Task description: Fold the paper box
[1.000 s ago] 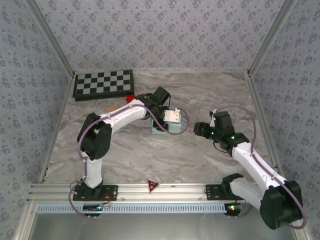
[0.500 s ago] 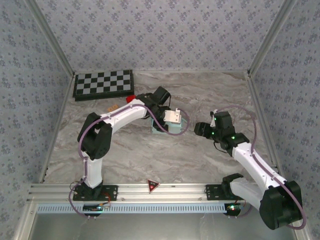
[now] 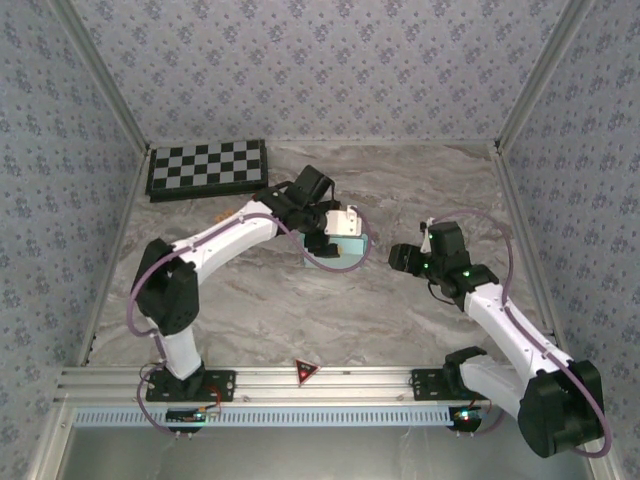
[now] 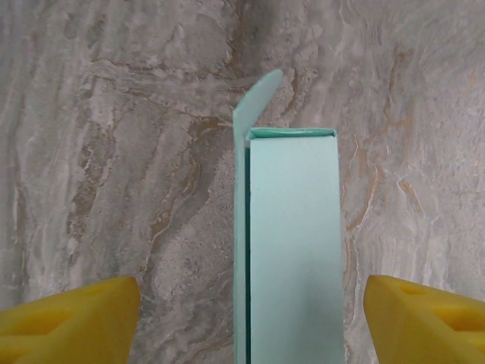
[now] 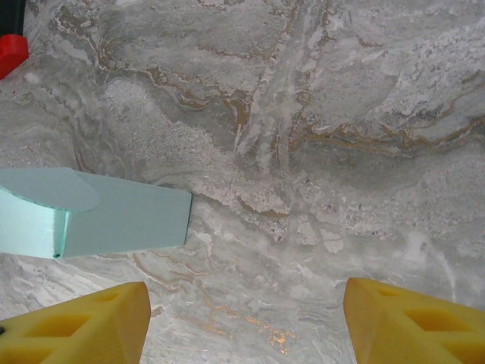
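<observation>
The paper box [image 3: 346, 254] is a pale cyan flat rectangular box lying on the marble table near the middle. In the left wrist view the paper box [image 4: 292, 250] runs lengthwise between my fingers, with a side flap [image 4: 255, 97] sticking up at its far left corner. My left gripper [image 3: 330, 238] hovers over the box, open [image 4: 252, 307], its yellow fingers [image 4: 68, 320] well clear of the card on both sides. My right gripper [image 3: 398, 258] stands open [image 5: 246, 318] to the right of the box, above bare table. The right wrist view has the box's end [image 5: 121, 216] with a rounded flap at the left.
A black-and-white checkerboard [image 3: 207, 168] lies at the far left of the table. A small red block [image 5: 11, 53] sits beyond the box. A red triangle marker [image 3: 305, 372] is on the front rail. Patterned walls enclose the table on three sides.
The left arm has swung its elbow out to the left, and its gripper has drawn back toward the far side, uncovering more of the box. The right arm has not moved.
</observation>
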Robot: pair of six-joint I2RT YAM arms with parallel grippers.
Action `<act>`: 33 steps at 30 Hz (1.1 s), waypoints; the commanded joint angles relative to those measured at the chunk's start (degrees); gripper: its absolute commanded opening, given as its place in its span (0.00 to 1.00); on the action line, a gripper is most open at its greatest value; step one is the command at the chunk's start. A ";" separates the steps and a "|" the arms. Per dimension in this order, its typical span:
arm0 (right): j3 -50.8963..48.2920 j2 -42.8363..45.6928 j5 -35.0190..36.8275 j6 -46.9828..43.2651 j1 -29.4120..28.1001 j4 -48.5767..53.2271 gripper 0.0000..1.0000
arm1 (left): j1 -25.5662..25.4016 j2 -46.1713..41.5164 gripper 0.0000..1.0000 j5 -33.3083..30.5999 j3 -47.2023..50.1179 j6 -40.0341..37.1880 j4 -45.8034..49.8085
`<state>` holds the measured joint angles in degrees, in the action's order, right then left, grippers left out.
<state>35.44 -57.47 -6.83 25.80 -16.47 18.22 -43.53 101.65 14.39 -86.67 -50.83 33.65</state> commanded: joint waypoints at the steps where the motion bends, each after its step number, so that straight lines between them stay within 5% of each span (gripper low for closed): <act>1: 3.00 -1.00 -0.47 -2.88 0.47 1.20 0.70 | -0.28 -4.55 0.78 -1.87 2.18 5.81 -2.66; 7: 6.20 -3.28 -1.41 -6.75 0.42 2.33 0.70 | 1.16 -10.08 0.77 -10.27 7.47 22.70 -12.55; 15: 10.06 -5.94 -3.39 -10.97 0.22 3.89 0.70 | 4.36 -16.58 0.76 -22.47 12.01 46.30 -12.74; 23: 14.61 -10.22 -7.17 -13.44 -1.10 5.12 0.65 | 9.90 -22.30 0.76 -12.81 17.19 61.20 -9.35; 33: 18.32 -14.71 -11.16 -15.76 -5.15 4.64 0.57 | 11.73 -20.90 0.60 1.83 20.99 60.58 -8.82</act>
<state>51.48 -70.91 -15.62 11.90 -20.71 21.69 -31.77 80.05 9.96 -66.04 9.56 24.32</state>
